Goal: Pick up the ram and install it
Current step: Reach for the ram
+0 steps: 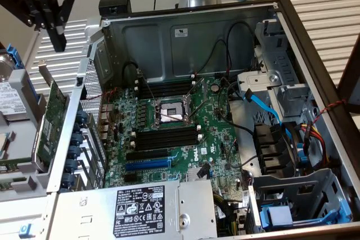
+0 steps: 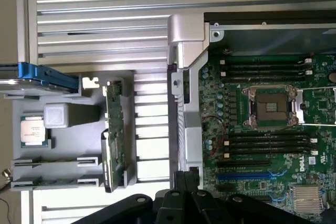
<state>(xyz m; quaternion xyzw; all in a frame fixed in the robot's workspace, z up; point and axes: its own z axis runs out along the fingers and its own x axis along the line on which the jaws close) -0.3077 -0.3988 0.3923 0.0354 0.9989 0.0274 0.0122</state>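
Nearest the wrist lens: the gripper (image 2: 185, 182), one only, its fingers pressed together on nothing. In the exterior view it hangs high above the tray, outside the case.

Inventory, largest first:
- One open computer case (image 1: 191, 32), lying on its side.
- One motherboard (image 1: 219, 139) inside it.
- One power supply (image 1: 140, 209) along the case's near edge.
- One grey parts tray (image 2: 58, 148), just beside the case on the exterior view's left.
- One broad expansion card (image 1: 53, 119) with a metal bracket, standing on edge in the tray. This is not the task's part.
- One drive caddy (image 2: 42, 73) with a blue handle.
- Two banks of black memory slots (image 1: 166, 139), one on each side of the single processor socket (image 1: 171, 113). I make it four slots per bank, none holding a module.
- One loose processor (image 2: 34, 129) in the tray.

The ram: neither in the gripper nor seated on the board. I cannot pick it out with certainty. A thin greenish strip (image 1: 16, 167) at the tray's near end is the likeliest candidate, seen edge-on.

Handling, as judged: light, stiff and thin, with smooth faces that may slip. It is fragile at the chips and the contact edge. Best pinched across the flat faces near mid-length, along the upper edge, leaving the contact edge free and level.
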